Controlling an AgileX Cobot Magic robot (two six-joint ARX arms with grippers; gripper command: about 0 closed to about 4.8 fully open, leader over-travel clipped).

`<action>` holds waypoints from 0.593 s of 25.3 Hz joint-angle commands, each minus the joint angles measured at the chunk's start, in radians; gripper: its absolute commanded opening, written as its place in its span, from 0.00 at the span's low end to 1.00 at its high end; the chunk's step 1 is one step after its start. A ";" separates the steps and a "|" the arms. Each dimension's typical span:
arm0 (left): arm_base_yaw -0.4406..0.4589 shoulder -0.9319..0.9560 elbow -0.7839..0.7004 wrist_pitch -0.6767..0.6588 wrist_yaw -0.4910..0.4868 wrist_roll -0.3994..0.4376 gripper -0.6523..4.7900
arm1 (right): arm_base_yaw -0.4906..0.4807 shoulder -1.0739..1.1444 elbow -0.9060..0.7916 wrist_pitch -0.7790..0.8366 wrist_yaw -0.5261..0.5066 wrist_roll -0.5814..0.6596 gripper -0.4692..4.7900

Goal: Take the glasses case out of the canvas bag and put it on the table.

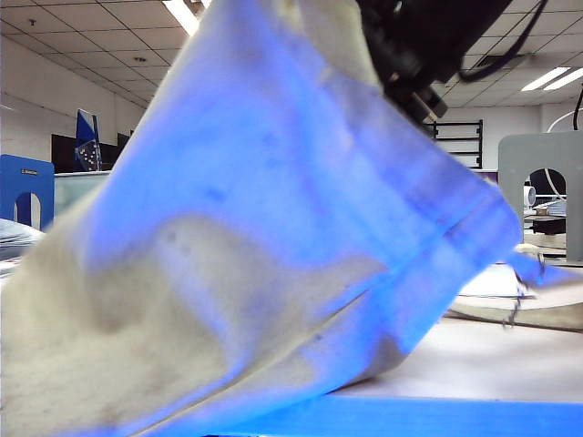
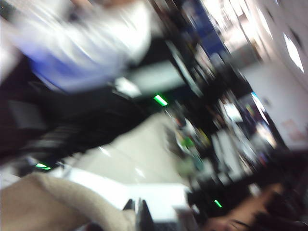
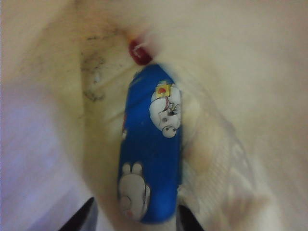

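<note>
Right claw [image 3: 134, 219] sits inside the canvas bag [image 1: 246, 273], its two dark fingertips showing either side of the near end of the glasses case [image 3: 150, 149]. Jaws half spread, straddling the case end; the tips look close against its sides. Firm grip or only bracketing, cannot tell from this view. Case lies lengthwise away from the claw, blue with white cartoon figures, cloth all round it. A small red thing [image 3: 139, 52] lies just beyond its far end, identity unclear.

Left claw [image 2: 138, 216]: clenched, fingers together at the picture's edge, with beige bag cloth just beside them. Picture heavily blurred; whether cloth is pinched between the fingers is not visible. In the exterior view the bag hangs lifted and tilted, upper part raised under a dark arm, lower part sagging to the bench [image 1: 510, 360].

Step in hand, by my reading: the reach into the bag, case not yet out.

Next move calls for a sure closing on the case, then a straight withdrawal along the bag's opening while the mouth is held up and open. Risk: cloth snagging between finger and case.
</note>
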State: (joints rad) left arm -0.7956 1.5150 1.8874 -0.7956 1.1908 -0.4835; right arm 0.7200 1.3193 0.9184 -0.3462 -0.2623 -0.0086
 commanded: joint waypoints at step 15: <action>-0.074 0.000 0.004 -0.135 -0.114 0.023 0.12 | 0.188 0.271 0.004 0.289 0.105 0.089 0.99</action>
State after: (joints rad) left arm -0.8661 1.5211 1.8870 -0.9390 1.0698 -0.4641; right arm 0.9077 1.5772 0.9203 -0.0345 -0.1791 0.0990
